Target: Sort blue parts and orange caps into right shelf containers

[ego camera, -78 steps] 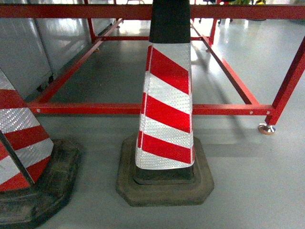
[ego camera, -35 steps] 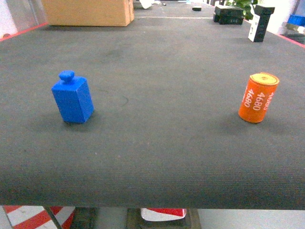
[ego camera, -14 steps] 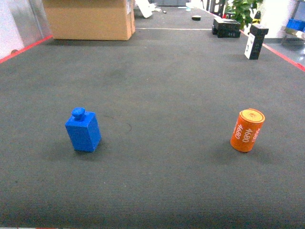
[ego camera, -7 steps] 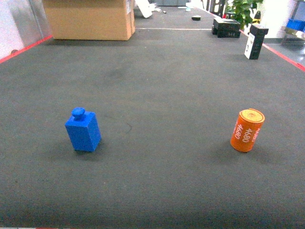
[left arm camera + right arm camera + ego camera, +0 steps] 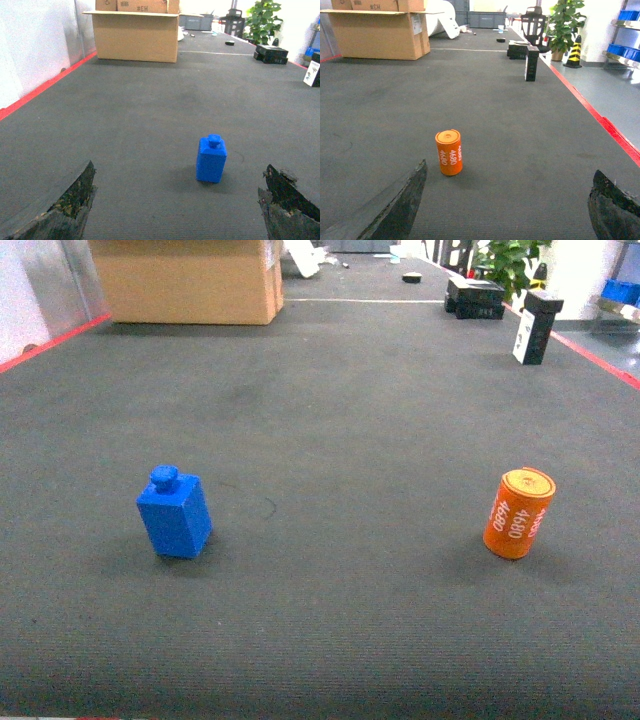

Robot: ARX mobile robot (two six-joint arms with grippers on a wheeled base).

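Left wrist view: left gripper [image 5: 177, 210] spread wide, nothing between its worn dark fingers [image 5: 65, 207], which frame the lower corners. Just ahead of it, the blue part [image 5: 211, 159], a rectangular block with a small round knob on top, stands upright on the dark grey ribbed surface [image 5: 150, 100], apart from the gripper.

Right wrist view: right gripper [image 5: 505, 210] likewise released, its fingers [image 5: 400, 205] at the bottom corners, empty. The orange cap [image 5: 449, 152], a short cylinder with white digits "4680" on its side, stands upright ahead and left of centre, not touched.

Head view: neither gripper visible. Blue part [image 5: 174, 512] at near left, orange cap [image 5: 519, 513] at near right, well apart on the same surface [image 5: 330, 420].

Further back: open cardboard box [image 5: 185, 280] at far left; a red edge strip [image 5: 600, 120] along the surface's right side; black boxes [image 5: 532, 62] near it. Beyond, a potted plant [image 5: 566, 22] and blue containers on a shelf [image 5: 626, 15] at far right, only partly in frame.
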